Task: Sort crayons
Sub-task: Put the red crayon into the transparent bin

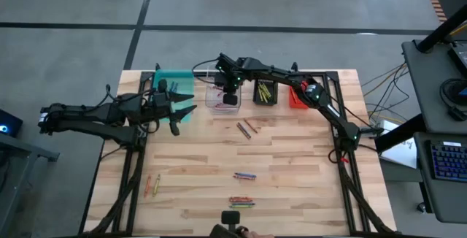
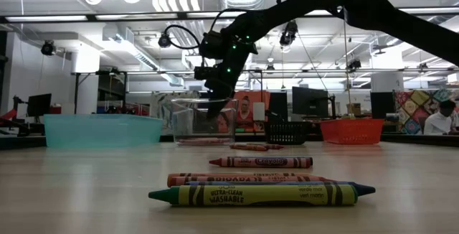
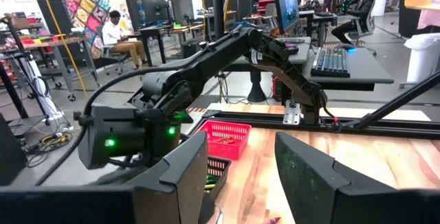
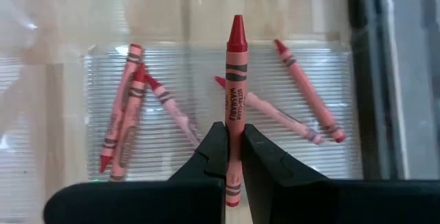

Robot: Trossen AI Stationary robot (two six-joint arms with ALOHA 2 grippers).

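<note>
My right gripper (image 1: 230, 99) reaches down over the clear bin (image 1: 219, 98) at the table's far side, shut on a red crayon (image 4: 235, 80). Several red crayons (image 4: 124, 121) lie on the bin's floor below it. In the low view the gripper (image 2: 217, 108) stands at the bin's rim (image 2: 204, 103). My left gripper (image 1: 184, 117) waits open and level at the left, by the teal bin (image 1: 175, 81); its fingers (image 3: 192, 176) hold nothing. More crayons lie loose on the table (image 1: 245, 128), (image 1: 244, 176), (image 1: 241, 202), (image 1: 152, 185). My right gripper pinches the red crayon's lower shaft (image 4: 234, 131), near its blunt end, between the two fingers. The fingers slant down from the table's right and lie across the crayon. The pointed tip (image 4: 236, 30) sticks out to the side of the fingers, clear of the bin's floor.
A black bin (image 1: 265, 92) with yellow crayons and a red bin (image 1: 296, 96) stand right of the clear one, along the far edge. Green, orange and red crayons (image 2: 262, 193) lie close to the near edge. The wood in the middle (image 1: 292, 158) has a few loose crayons on it.
</note>
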